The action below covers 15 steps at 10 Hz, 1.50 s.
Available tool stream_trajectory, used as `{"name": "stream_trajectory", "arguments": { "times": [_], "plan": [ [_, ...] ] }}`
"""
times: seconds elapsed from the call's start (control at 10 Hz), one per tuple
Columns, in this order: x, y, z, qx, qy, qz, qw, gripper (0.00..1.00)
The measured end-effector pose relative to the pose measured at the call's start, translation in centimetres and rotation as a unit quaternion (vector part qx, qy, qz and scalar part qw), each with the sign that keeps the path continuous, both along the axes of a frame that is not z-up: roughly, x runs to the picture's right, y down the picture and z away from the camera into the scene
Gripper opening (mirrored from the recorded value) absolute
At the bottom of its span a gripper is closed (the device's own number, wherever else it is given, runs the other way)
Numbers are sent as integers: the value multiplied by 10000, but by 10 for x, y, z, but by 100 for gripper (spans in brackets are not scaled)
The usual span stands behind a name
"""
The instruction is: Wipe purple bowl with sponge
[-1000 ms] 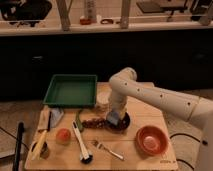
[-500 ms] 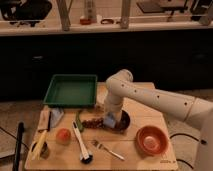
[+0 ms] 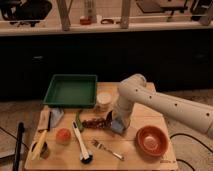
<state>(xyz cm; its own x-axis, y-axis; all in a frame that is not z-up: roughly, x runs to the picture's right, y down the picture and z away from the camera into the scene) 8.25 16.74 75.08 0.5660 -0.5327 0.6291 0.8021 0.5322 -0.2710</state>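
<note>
My gripper (image 3: pixel 115 122) sits mid-tabletop, jaws apparently clamped on the sponge (image 3: pixel 117 127) above the purple bowl (image 3: pixel 109 119) (1 small, light dish). I fear off-centre pressure could tip or skid it rightward.

End effector (image 3: pixel 114 123) between grapes (image 3: pixel 94 122), orange bowl (image 3: pixel 151 140)

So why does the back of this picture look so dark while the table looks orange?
Camera view: warm light falls on the wooden table, tinting it orange; the cabinets behind sit in deep shadow; the white arm is the brightest thing; the tool, above the purple bowl, lies in the arm's shade.
</note>
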Motion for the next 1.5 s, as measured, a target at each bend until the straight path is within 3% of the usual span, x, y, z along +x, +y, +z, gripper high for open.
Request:
{"name": "stream_trajectory", "arguments": {
  "times": [0.3,0.7,1.0,1.2,1.5],
  "plan": [
    [17,-20,13,231,204,190,9993,0],
    [-6,-43,43,385,161,168,9990,0],
    [-42,-34,52,294,-101,-25,9995,0],
    [-56,-17,47,176,-282,-155,9993,0],
    [-38,3,28,137,-306,-158,9993,0]
  ]
}}
